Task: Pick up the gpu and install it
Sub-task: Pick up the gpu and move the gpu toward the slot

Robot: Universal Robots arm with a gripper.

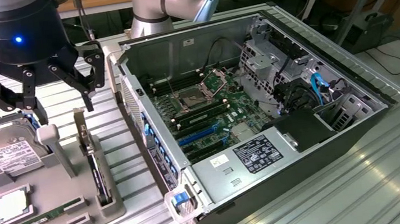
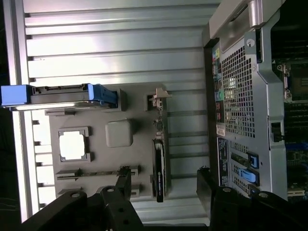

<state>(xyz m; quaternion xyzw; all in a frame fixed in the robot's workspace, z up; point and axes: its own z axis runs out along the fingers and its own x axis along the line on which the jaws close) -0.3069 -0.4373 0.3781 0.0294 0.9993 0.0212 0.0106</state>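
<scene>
Ribbed aluminium bench [image 1: 389, 181] runs under everything, with workshop tables and loose cables behind it at twelve o'clock. In the exterior view one open computer case [image 1: 326, 160] lies on its side at the centre. One grey holder tray [image 1: 57, 184] sits at nine o'clock from it.

The tray carries four parts, one of each. The hard drive [image 1: 5, 154] stands tilted at the tray's ten o'clock corner; its white label bears print too small to read. The square processor [image 1: 13, 205] lies flat at seven o'clock from the drive, and the narrow RAM stick [image 1: 38, 219] lies in a slot just beyond it, towards six o'clock. The gpu [image 1: 95, 169] stands on edge in the slot along the tray's three o'clock side, just beside the case wall.

Inside the case, one black-and-white label [image 1: 261, 153] and one small white sticker [image 1: 220, 159] sit on the silver power-supply cover; neither can be read.

The gripper [image 1: 63, 99], with one blue light [image 1: 18, 39] on its body, hangs over the tray's twelve o'clock end, jaws spread wide and holding nothing.

From the wrist camera the gpu [image 2: 159, 168] lies between the dark fingers [image 2: 122, 180] of the gripper [image 2: 163, 180], untouched and seated in the tray [image 2: 139, 144].
</scene>
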